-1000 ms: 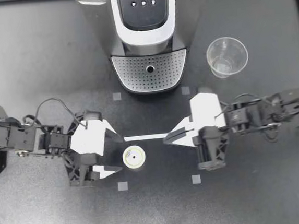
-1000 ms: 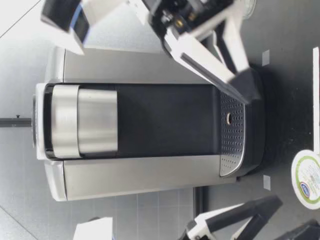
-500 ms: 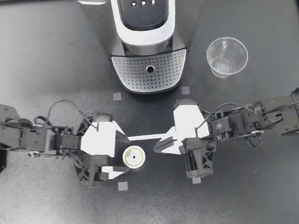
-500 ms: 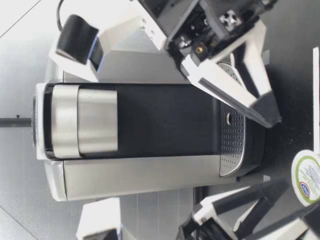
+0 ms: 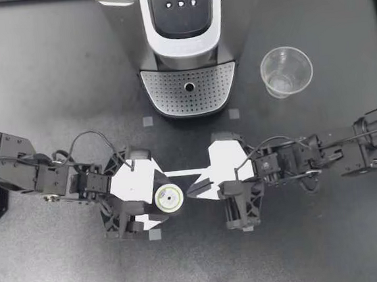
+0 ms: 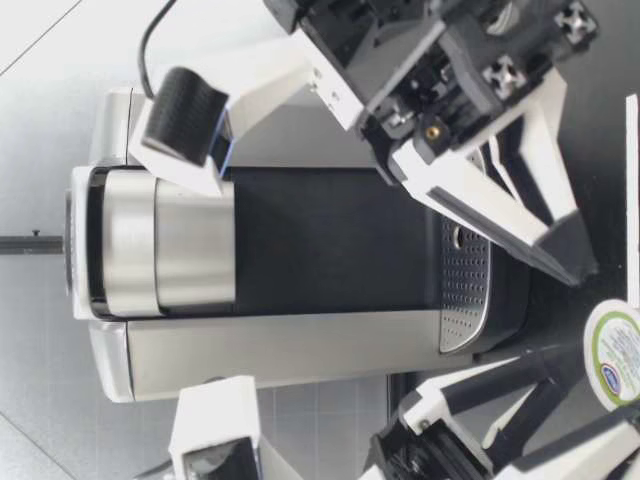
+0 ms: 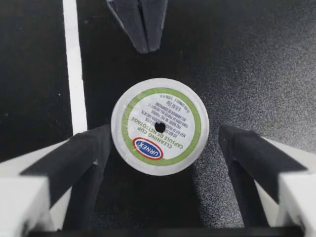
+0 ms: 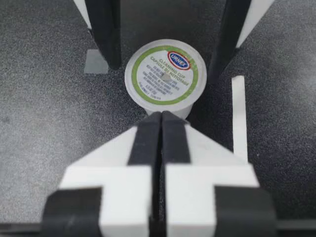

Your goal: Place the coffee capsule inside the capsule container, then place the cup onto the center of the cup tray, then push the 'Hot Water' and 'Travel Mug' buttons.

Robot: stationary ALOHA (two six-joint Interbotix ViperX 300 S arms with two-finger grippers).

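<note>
Upright coffee capsule [image 5: 169,197] sits between the wide-spread fingers of my left gripper [image 5: 160,197]; my right gripper [image 5: 193,189], fingers pressed together, points at it from the opposite side, just short.

The table [image 5: 50,74] around the coffee machine [image 5: 187,55] looks matt black to me, with a fine grainy speckle. The machine's side walls look like brushed silver metal, its button panel [image 5: 181,9] is glossy black plastic, and the cup tray [image 5: 189,91] at its foot is a perforated silvery sheet with a satin sheen. Beside the machine stands a cup [image 5: 286,71] of clear, shiny plastic. In front of the machine, the capsule [image 5: 169,198] has a smooth printed lid; foil or paper, I cannot tell. My left gripper [image 5: 157,198] and right gripper [image 5: 193,189] are smooth white plastic with matt black pads [image 7: 84,158]. The tape strip [image 5: 178,173] there is matt white.
</note>
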